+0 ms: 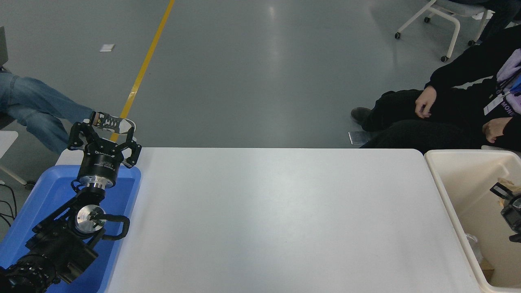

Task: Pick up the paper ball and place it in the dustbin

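**Releasing over the bin: what might still slip**

Hanging over the large rectangular cream-white plastic dustbin (452,191), the right tool (509,203) shows only partly at the picture's right edge, so I cannot tell whether it is spread or closed. Just beyond it, inside the dustbin's walls, a patch of tan, wrinkled material is visible, probably the crumpled tan paper ball (509,185); whether the tool grips it, or it already lies loose in the dustbin, cannot be told.

As I judge it, the main risk is a snag: if the paper catches on a finger as the tool withdraws, it could be dragged back over the dustbin's rounded rim and fall onto the white worktop (276,219) or the floor. A second risk is the arm clipping the dustbin's near wall and shoving the bin.

Far from the dustbin, the left tool (103,132) sits parked with its fingers spread wide above the shallow blue plastic tray (130,191). A seated person's hand (425,101) rests well beyond the dustbin.
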Available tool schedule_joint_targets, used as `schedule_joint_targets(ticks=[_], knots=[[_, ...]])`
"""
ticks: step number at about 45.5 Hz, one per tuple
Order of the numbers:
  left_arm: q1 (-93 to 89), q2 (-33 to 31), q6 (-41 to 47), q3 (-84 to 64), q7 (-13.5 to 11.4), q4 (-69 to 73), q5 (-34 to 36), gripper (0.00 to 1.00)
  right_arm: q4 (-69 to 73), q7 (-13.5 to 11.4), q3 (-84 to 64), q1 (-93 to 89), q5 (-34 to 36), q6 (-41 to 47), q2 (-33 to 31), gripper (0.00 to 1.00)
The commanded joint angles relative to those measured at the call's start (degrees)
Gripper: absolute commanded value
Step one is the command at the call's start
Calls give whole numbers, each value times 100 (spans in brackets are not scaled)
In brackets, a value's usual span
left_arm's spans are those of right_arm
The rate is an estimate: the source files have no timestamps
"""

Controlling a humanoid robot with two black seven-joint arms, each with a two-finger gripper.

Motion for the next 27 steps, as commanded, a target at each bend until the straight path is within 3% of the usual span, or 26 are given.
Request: schedule_joint_targets(ticks=[1, 4, 10, 19, 21, 27], knots=[[0, 0, 0, 0, 0, 0, 2, 99, 42, 13, 95, -36, 60, -659, -10, 68], [0, 0, 0, 0, 0, 0, 2, 99, 60, -4, 104, 17, 95, -703, -19, 79], [0, 0, 0, 0, 0, 0, -7, 99, 95, -4, 104, 17, 104, -694, -19, 82], [0, 0, 9, 0, 0, 0, 2, 99, 516, -4, 104, 192, 104, -694, -106, 95], [0, 0, 0, 0, 0, 0, 2, 99, 735, -4, 104, 359, 104, -659, -238, 100], [0, 0, 0, 0, 0, 0, 2, 99, 2219, -4, 95, 1123, 104, -642, -975, 100]])
